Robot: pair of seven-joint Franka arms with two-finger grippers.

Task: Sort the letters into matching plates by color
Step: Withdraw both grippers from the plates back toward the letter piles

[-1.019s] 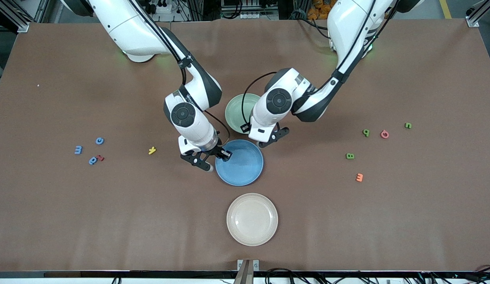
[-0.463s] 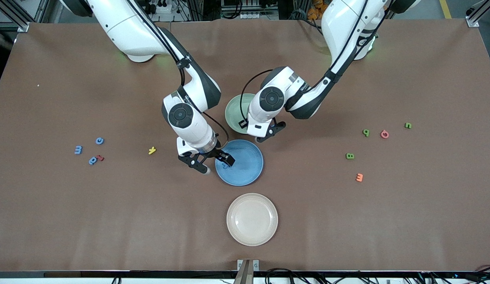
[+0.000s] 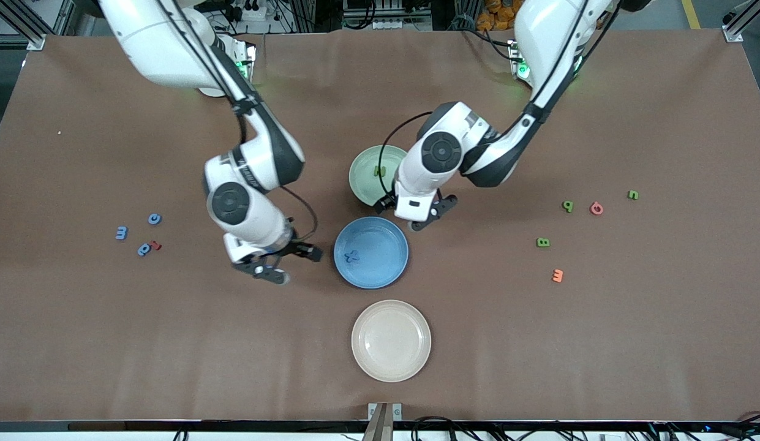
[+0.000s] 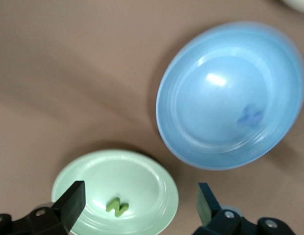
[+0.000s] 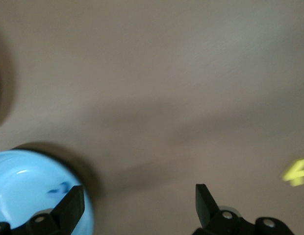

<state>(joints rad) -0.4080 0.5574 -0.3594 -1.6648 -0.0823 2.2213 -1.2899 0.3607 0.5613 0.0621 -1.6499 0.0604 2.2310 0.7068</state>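
The blue plate [image 3: 386, 245] holds one blue letter [image 3: 353, 256]. The pale green plate [image 3: 362, 177] holds one green letter [image 3: 380, 171]. My right gripper [image 3: 294, 264] is open and empty over bare table beside the blue plate, toward the right arm's end. My left gripper [image 3: 416, 213] is open and empty over the table between the two plates' edges. The left wrist view shows the green letter [image 4: 117, 207] in the green plate [image 4: 147, 178] and the blue plate [image 4: 215, 112]. Three blue letters [image 3: 143, 249] lie toward the right arm's end, three green letters [image 3: 542, 242] toward the left arm's end.
A beige plate [image 3: 391, 340] stands nearer the front camera than the blue plate. A red letter [image 3: 156, 245] lies among the blue ones. A pink letter [image 3: 596, 208] and an orange letter [image 3: 557, 275] lie among the green ones. A yellow letter [image 5: 295, 172] shows in the right wrist view.
My right gripper opened over the blue plate, left the blue letter in it and moved off toward the right arm's end. My left gripper opened at the green plate's edge, leaving the green letter in the plate.
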